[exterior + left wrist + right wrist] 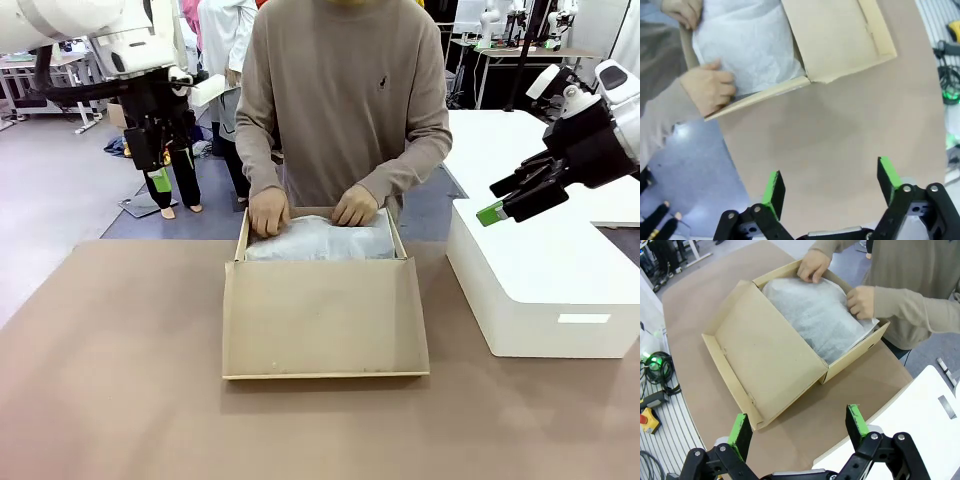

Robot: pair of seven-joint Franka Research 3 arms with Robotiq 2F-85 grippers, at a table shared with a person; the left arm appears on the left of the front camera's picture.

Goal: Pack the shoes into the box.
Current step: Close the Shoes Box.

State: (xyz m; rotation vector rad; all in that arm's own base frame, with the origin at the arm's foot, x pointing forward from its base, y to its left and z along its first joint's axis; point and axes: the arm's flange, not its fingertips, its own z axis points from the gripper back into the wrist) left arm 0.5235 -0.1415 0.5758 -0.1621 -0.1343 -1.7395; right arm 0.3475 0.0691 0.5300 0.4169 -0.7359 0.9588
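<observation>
L pincer (pixel 830 170) spread; hands (pixel 710 90) on box (pixel 840 30) tissue (pixel 745 45).

The person (pixel 345 100) wears a taupe long-sleeved sweatshirt (pixel 300 90) with a small dark logo (pixel 383 83) on the chest. The sleeves (pixel 912 307) are loose and end in snug cuffs.

The left arm (pixel 60 20) has glossy white rounded shells with a black block at the wrist. The right arm (pixel 622 85) is white too, with a black wrist section.

The left gripper (pixel 831 182) is black, with jointed links carrying round silver pins (pixel 905 188) and slim fingers faced with bright green pads (pixel 774 190). The right gripper (pixel 799 426) is built the same way, with black links, silver pins and green pads.
</observation>
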